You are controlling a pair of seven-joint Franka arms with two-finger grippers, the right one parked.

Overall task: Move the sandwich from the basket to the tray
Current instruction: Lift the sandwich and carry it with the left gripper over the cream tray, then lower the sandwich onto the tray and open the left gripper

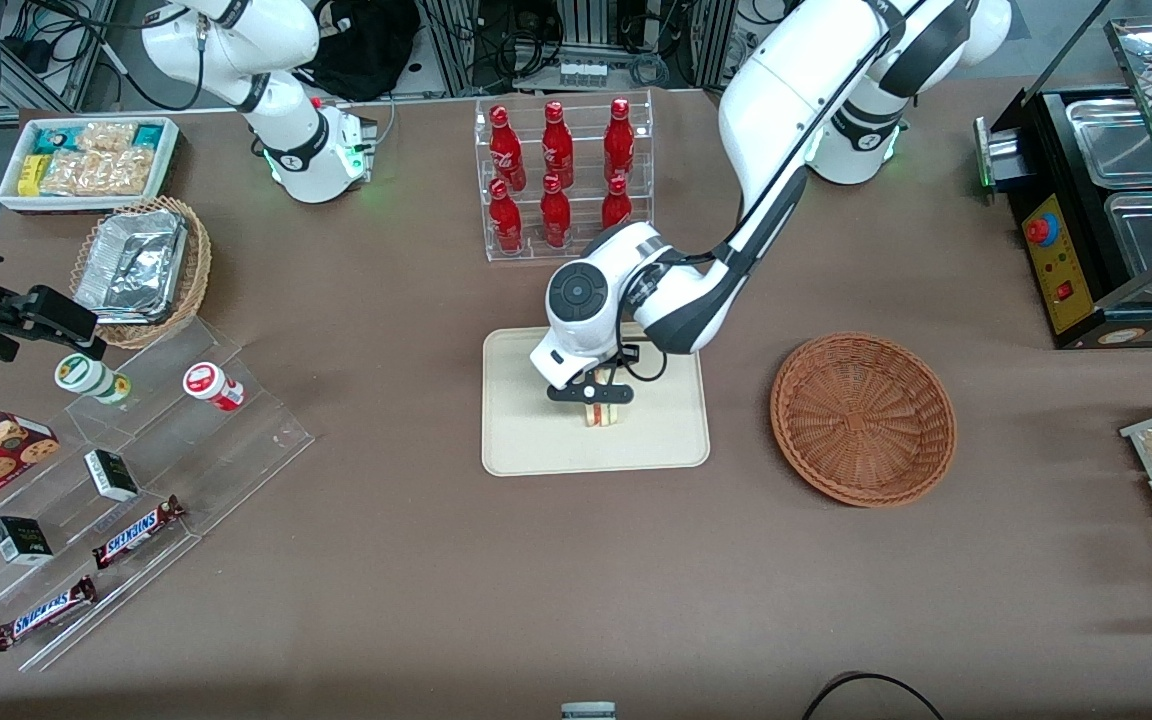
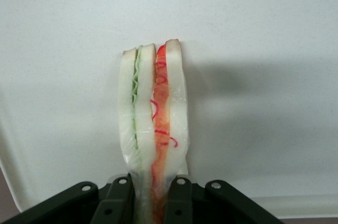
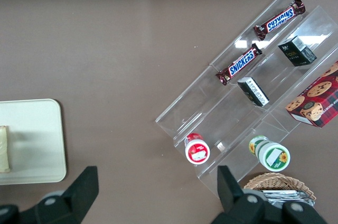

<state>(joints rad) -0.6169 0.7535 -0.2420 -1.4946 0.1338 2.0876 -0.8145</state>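
The sandwich (image 1: 603, 412), a wedge of pale bread with red and green filling, stands on edge on the cream tray (image 1: 526, 440). My left gripper (image 1: 600, 399) is right over it, shut on the sandwich. In the left wrist view the two black fingers (image 2: 119, 200) press the sandwich (image 2: 153, 113) from both sides, with the tray (image 2: 264, 34) under it. The reddish-brown woven basket (image 1: 863, 417) lies empty beside the tray, toward the working arm's end of the table. The sandwich's edge (image 3: 3, 149) and the tray (image 3: 37, 139) also show in the right wrist view.
A clear rack of red bottles (image 1: 561, 175) stands farther from the front camera than the tray. Toward the parked arm's end are a clear stepped stand with snack bars (image 1: 136, 530), a tan basket with a foil container (image 1: 141, 270) and a white bin of snacks (image 1: 86, 160). A black food warmer (image 1: 1106, 200) stands at the working arm's end.
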